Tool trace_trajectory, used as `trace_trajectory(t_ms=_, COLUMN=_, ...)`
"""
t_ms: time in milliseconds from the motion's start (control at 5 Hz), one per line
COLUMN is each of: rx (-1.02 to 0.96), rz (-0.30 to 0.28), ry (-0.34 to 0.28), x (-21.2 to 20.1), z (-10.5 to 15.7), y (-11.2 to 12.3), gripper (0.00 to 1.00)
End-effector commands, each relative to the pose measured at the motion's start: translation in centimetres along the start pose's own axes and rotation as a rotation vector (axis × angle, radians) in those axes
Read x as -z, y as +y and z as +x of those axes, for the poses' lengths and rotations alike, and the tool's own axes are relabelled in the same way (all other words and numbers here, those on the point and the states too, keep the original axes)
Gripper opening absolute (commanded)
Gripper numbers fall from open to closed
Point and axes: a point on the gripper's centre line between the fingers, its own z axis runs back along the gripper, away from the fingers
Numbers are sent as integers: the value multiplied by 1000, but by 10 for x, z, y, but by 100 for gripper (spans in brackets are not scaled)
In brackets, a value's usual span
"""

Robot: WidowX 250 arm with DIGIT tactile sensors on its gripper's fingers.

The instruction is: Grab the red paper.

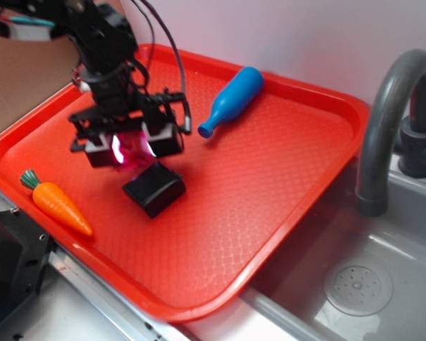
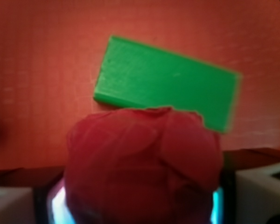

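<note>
The gripper [image 1: 131, 148] hangs over the left part of the red tray [image 1: 270, 192], just above the black block [image 1: 154, 187], and the red paper [image 2: 142, 163] sits between its jaws — the wrist view shows the wad filling the gap, pads close against both sides. The grab looks made, or nearly so; whether the paper is lifted clear of the tray is hard to tell. A green block [image 2: 168, 88] lies flat beyond it.

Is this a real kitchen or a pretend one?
Probably a pretend kitchen. There is a grey sink with a faucet, a red tray beside it, and a toy carrot. The gripper holds the red paper.
</note>
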Motion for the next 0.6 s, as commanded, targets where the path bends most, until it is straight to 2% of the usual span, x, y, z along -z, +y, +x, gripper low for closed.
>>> trace_trajectory(t_ms=0, rx=505, rz=-35, ry=9, x=-103, z=24, y=-13, gripper=0)
trace_trajectory(t_ms=200, rx=752, rz=-97, ry=-11, x=-137, z=12, y=-10, gripper=0)
trace_trajectory(t_ms=400, rx=707, rz=-153, ry=-38, x=-140, z=5, y=-8, gripper=0)
